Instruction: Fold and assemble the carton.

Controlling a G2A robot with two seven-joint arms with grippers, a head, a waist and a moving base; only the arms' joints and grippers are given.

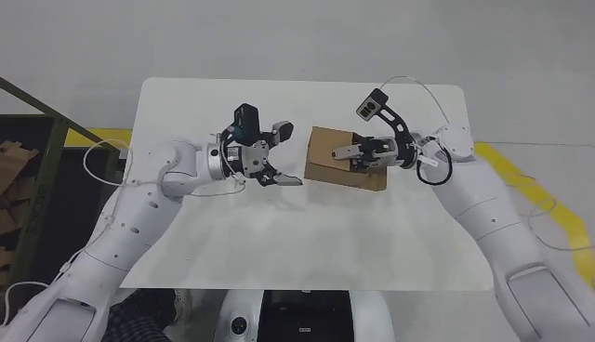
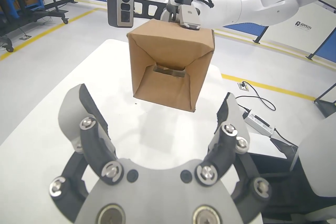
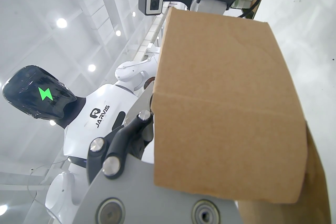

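Right end effector (image 1: 359, 151) clamping carton (image 1: 327, 156) edge near bench (image 1: 279, 240) centre; I'm seeing left end effector (image 1: 287, 156) gaping wide at carton's 9 o'clock, not touching.

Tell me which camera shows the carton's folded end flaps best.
Left wrist view: it faces the carton end-on, flaps folded inward around a small central gap. The top view shows its upper panel under the right gripper; the right wrist view shows a plain side panel.
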